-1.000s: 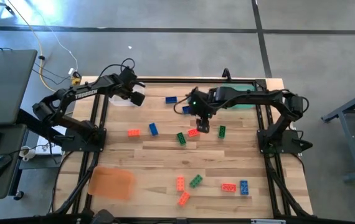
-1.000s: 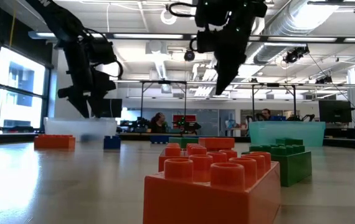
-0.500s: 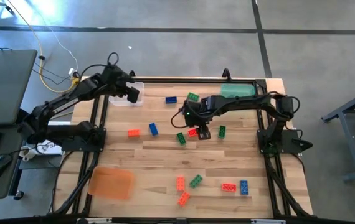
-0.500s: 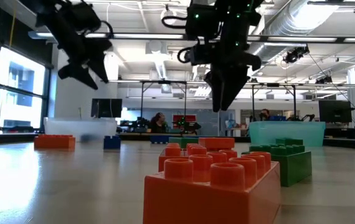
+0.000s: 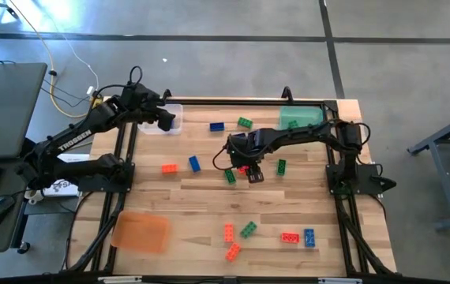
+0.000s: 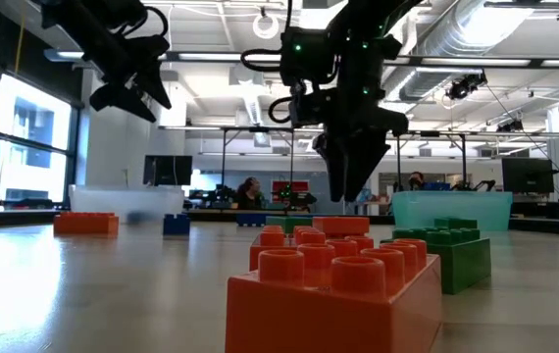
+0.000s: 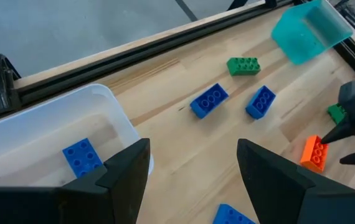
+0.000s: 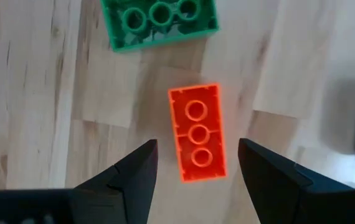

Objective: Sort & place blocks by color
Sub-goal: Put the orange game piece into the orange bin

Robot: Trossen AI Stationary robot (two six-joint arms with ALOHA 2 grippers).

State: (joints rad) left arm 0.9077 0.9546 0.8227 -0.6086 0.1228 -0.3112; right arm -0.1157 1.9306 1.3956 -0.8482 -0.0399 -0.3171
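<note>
Right gripper [image 8: 193, 163] poised over an orange-red studded plastic brick [image 8: 195, 132].
Its fingers [image 8: 135, 171] spread wide, empty, the brick lying between them mid-desk [image 5: 185, 201]; left gripper [image 7: 190, 165] open by the rear edge.

High view: straight down over the whole table [image 5: 170, 197], both arms in frame. Low view: at tabletop height, level across into the room, an orange brick [image 6: 333, 299] very near the lens. Left wrist view: angled down on the clear tray [image 7: 47, 134]. Right wrist view: close, straight down on the orange-red block [image 8: 196, 132], shared with left wrist view [image 7: 314, 152]
</note>
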